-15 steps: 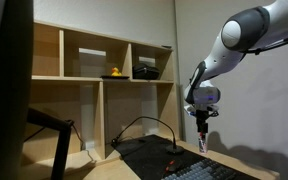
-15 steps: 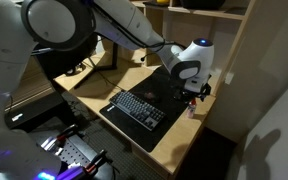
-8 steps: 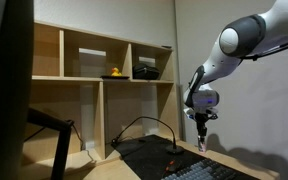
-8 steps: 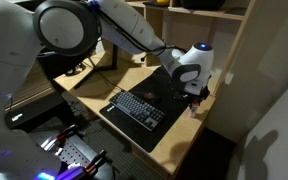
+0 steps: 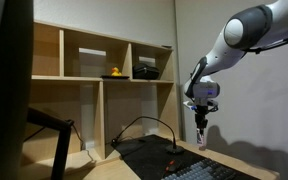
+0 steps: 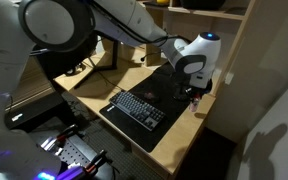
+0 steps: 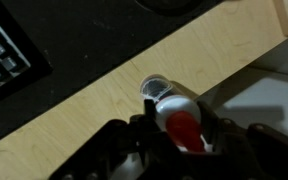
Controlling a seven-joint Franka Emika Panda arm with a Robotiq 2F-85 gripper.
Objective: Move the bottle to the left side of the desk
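In the wrist view the bottle, white with a red cap facing the camera, stands upright between my black fingers. My gripper is shut on it, over the light wooden desk close to its right edge. In both exterior views the gripper hangs straight down over the desk's right end. There the bottle shows only as a small bit below the fingers. Whether its base touches the wood I cannot tell.
A dark mat with a keyboard covers the middle of the desk. A wooden shelf unit stands behind, with a yellow duck and a dark object in it. Cables run over the desk's back. The floor drops off past the desk edge.
The jaws have shut on the bottle. The arm has since risen a little with it.
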